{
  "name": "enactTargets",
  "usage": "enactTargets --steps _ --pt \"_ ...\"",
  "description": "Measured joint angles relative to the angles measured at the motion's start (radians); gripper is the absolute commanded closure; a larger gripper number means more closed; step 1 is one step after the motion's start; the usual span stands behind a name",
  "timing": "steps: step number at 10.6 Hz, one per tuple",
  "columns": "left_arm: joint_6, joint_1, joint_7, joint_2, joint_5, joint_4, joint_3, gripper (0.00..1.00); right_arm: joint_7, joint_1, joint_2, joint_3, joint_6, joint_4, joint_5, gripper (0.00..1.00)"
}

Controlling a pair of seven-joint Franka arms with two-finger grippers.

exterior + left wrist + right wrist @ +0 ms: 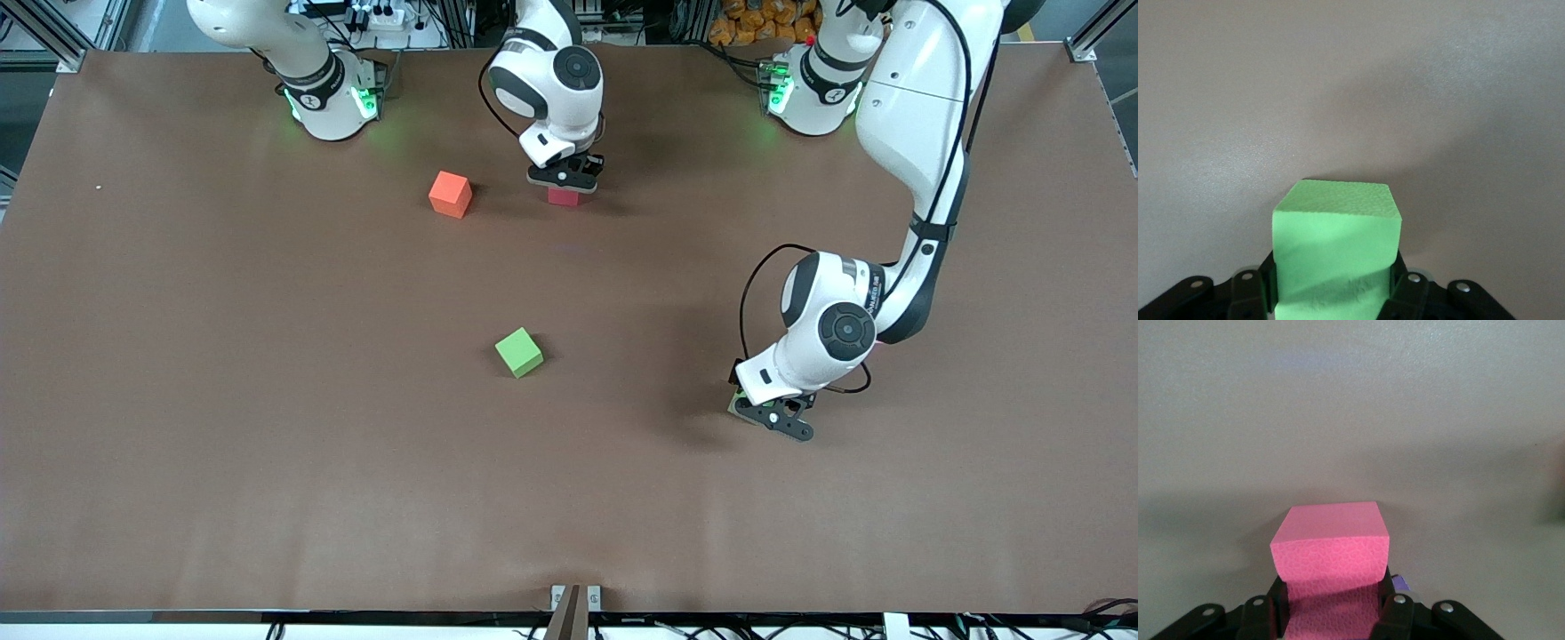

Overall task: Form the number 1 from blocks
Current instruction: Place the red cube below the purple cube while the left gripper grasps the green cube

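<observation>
The left gripper (772,418) clamps a green block (1335,250) low at the table (222,400), toward the left arm's end from the free green cube (518,352). The right gripper (564,180) grips a pink block (1330,550), farther from the front camera than that cube, beside an orange block (450,194).

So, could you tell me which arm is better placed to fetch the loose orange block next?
Right, probably: its hand, though shut on a pink block, sits beside the orange block.
</observation>
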Motion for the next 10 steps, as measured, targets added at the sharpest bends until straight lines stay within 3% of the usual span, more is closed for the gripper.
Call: enactTargets --steps 4,5,6,10 --pt "0.000 -0.001 0.000 0.000 0.000 0.000 0.000 1.00 -0.002 0.000 -0.004 -0.005 -0.019 -0.001 0.000 1.00" --pt "0.000 -0.001 0.000 0.000 0.000 0.000 0.000 1.00 -0.003 0.000 -0.005 -0.006 -0.020 -0.002 0.000 0.33" --pt "0.000 -0.001 0.000 0.000 0.000 0.000 0.000 1.00 -0.003 0.000 -0.006 -0.006 -0.025 -0.002 0.000 0.00" --pt "0.000 -0.001 -0.002 0.000 -0.001 0.000 0.000 1.00 0.146 0.000 -0.020 -0.013 -0.048 0.029 -0.007 0.00"
